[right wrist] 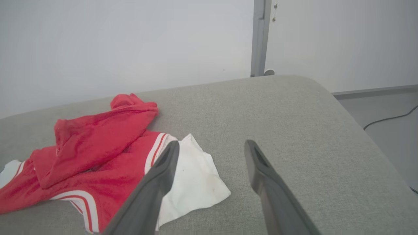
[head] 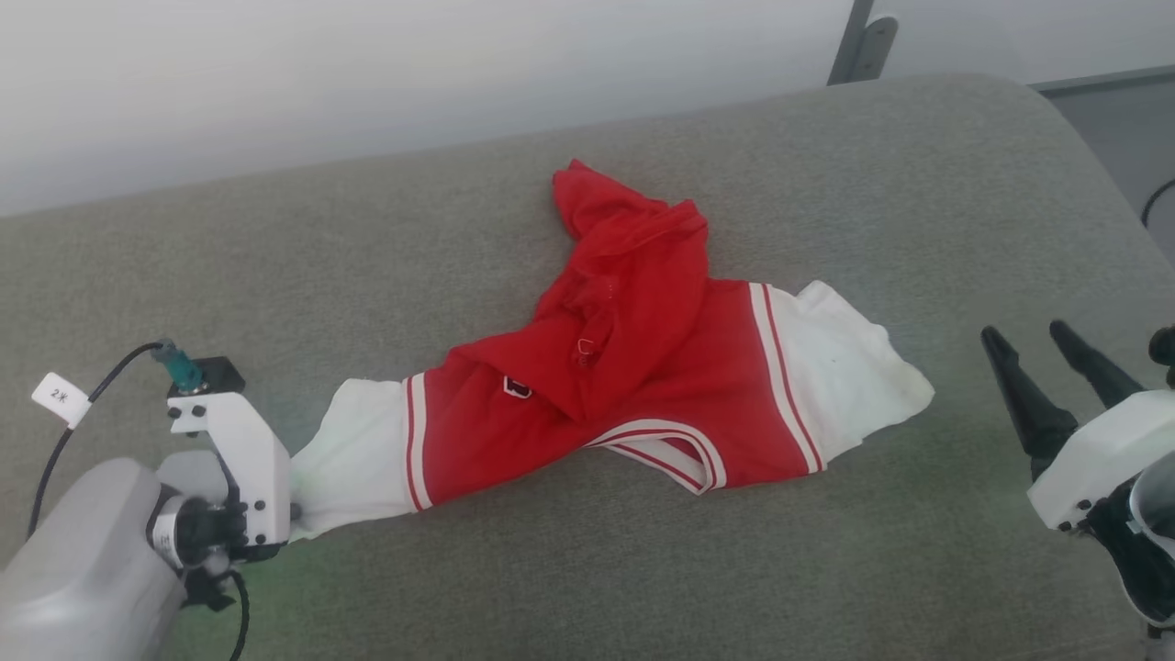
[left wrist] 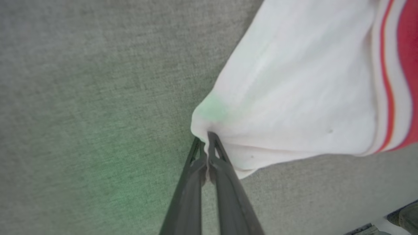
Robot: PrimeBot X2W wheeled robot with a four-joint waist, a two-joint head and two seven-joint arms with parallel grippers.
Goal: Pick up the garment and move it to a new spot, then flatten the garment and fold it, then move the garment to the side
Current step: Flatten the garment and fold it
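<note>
The garment (head: 633, 367), a red shirt with white sleeves and red-white striped trim, lies crumpled across the middle of the grey padded surface (head: 826, 184). Its body is bunched up toward the back, and both sleeves spread out to the sides. My left gripper (left wrist: 206, 138) is shut on the edge of the garment's left white sleeve (left wrist: 294, 91), pinching a fold of cloth between its fingertips. In the head view the left wrist (head: 234, 459) sits at that sleeve's end. My right gripper (head: 1023, 341) stands open above the surface, to the right of the other white sleeve (right wrist: 196, 176).
A pale wall rises behind the padded surface, with a grey upright post (head: 858, 41) at the back right. The surface's right edge rounds off toward a floor where a dark cable (right wrist: 388, 119) lies. A tagged cable (head: 60, 399) trails from my left wrist.
</note>
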